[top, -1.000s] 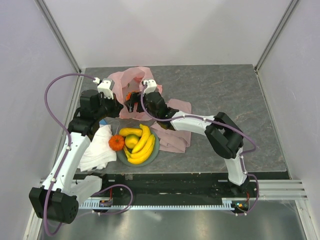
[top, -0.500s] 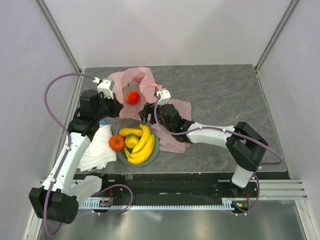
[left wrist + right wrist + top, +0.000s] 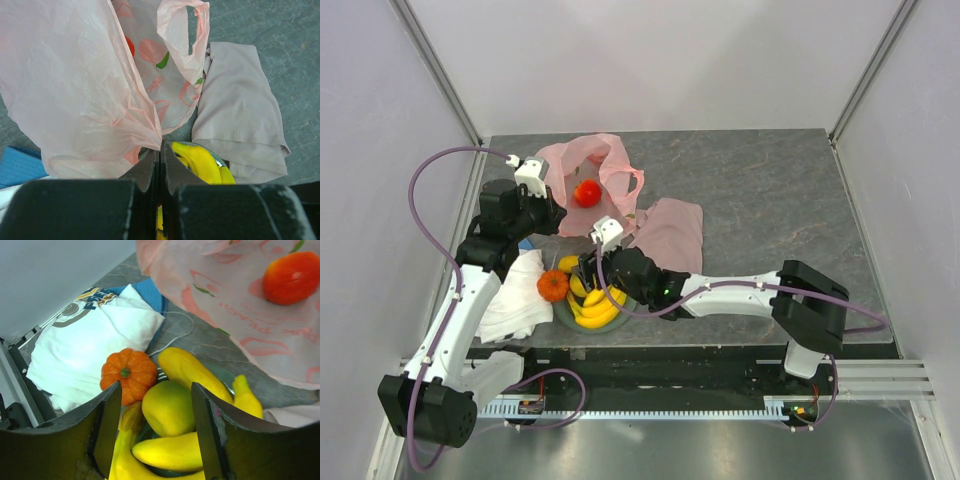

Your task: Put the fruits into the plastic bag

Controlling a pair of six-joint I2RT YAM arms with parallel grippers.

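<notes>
the left gripper [image 3: 160, 150] is closed tight, its two fingers pressed together on a pinch of the plastic bag [image 3: 85, 85], holding that edge up off the table [image 3: 770, 190] at the bag's near side. the bag lies at the back left of the table with its thin pink film spread open and one handle loop flopped over toward the dusty-pink cloth [image 3: 240, 115], which lies folded just beside it on the right. the red round fruit [image 3: 291, 277] sits inside the bag, lying on the printed film. the right gripper [image 3: 156, 390] hangs over the grey-green plate [image 3: 563, 316] with its jaws apart and nothing held; the small green-yellow fruit [image 3: 170, 410] lies between and just below the two fingers, and whether either finger touches it cannot be told. the orange tangerine [image 3: 127, 372] rests at the plate's left edge, touching the green-yellow fruit's side and lying against the white cloth [image 3: 85, 345]. the yellow oblong fruit [image 3: 192, 371] lies behind the green-yellow fruit, toward the bag, and the bunch of bananas [image 3: 167, 452] curves along the near side of the plate under the gripper. a blue item [image 3: 17, 162] shows beside the white cloth, partly under it.
</notes>
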